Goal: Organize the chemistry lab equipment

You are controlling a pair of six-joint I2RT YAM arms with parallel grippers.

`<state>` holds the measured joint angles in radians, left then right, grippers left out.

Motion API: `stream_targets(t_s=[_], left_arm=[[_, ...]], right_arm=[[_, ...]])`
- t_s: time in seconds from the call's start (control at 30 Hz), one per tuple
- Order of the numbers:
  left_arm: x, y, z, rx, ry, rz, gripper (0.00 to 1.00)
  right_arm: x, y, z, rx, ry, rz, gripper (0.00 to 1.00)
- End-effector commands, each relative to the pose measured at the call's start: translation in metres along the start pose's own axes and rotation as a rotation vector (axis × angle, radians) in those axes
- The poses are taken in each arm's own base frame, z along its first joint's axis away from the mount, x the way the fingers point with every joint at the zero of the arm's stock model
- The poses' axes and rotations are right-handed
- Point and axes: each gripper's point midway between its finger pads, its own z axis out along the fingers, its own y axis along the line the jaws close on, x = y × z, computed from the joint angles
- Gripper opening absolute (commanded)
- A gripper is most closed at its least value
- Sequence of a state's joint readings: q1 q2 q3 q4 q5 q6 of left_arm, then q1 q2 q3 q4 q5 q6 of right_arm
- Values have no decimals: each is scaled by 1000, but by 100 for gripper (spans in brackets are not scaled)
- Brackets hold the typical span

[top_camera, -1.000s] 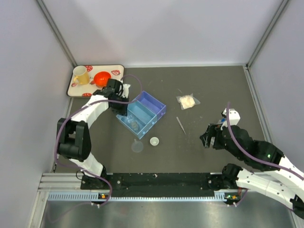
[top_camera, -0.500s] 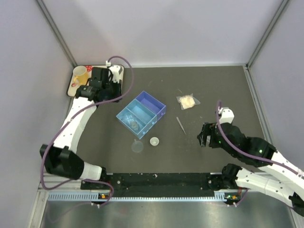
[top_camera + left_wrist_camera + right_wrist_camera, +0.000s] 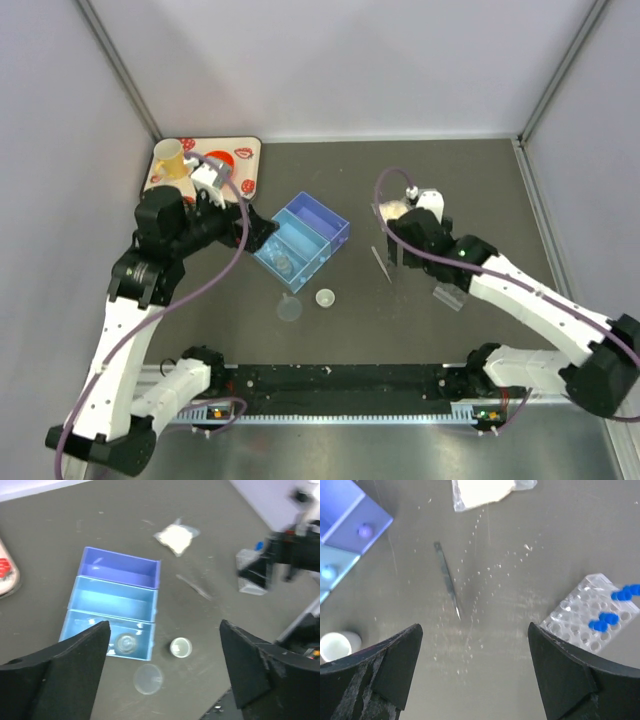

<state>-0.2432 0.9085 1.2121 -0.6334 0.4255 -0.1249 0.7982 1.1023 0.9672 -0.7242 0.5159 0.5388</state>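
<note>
Rod [image 3: 446, 579] lies between tube rack [image 3: 590, 615] and blue compartment box [image 3: 351, 524].

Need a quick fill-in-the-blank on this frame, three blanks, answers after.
The organizer box has ___ compartments.
The tubes in the tube rack have ___ caps.
The left gripper and right gripper both stand ___, holding nothing.
Missing words: three; blue; open.
</note>
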Motion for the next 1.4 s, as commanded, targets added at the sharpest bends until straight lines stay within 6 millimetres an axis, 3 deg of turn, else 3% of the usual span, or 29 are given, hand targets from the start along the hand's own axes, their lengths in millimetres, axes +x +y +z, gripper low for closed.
stream_targets(t_s=[0.0,0.03,0.1,0.17,0.2,0.23,0.3,0.37,0.4,0.47,0.53,0.8,0.93,1.27,1.37], left_arm=[[-5,-35,-6,185,-70,-16,99],[-3,-41,-11,212,-72,-17,99],[3,-44,-10,234,-70,-28,99],[10,-44,-9,236,-62,-59,99],[12,-42,-8,227,-57,-63,99],[15,-40,-8,220,-53,-57,99],[25,-39,-5,227,-31,-58,99],[32,-36,-3,210,-47,-98,99],[27,-29,-2,167,-80,-120,99],[32,-29,0,163,-87,-202,99],[37,-37,1,219,-62,-191,99],[58,-50,4,324,7,-227,99],[57,-42,11,286,-45,-288,99],[55,-36,3,234,-69,-214,99],[58,-32,1,199,-61,-205,99]], right_arm=[[-56,15,37,-84,-60,115,86],[-52,16,55,-71,-24,113,86],[-69,9,73,-62,-19,143,86],[-66,4,101,-47,45,154,86],[-80,5,107,-53,33,157,86],[-74,7,124,-44,71,146,85],[-94,12,134,-58,53,132,84],[-91,16,155,-45,88,105,84],[-106,18,160,-49,68,110,84],[-98,18,178,-34,116,101,83],[-111,15,185,-29,106,116,83],[-92,4,216,31,207,81,82],[-80,-3,226,60,241,64,82],[-50,-6,249,84,329,42,80],[-44,-7,253,89,345,40,72]])
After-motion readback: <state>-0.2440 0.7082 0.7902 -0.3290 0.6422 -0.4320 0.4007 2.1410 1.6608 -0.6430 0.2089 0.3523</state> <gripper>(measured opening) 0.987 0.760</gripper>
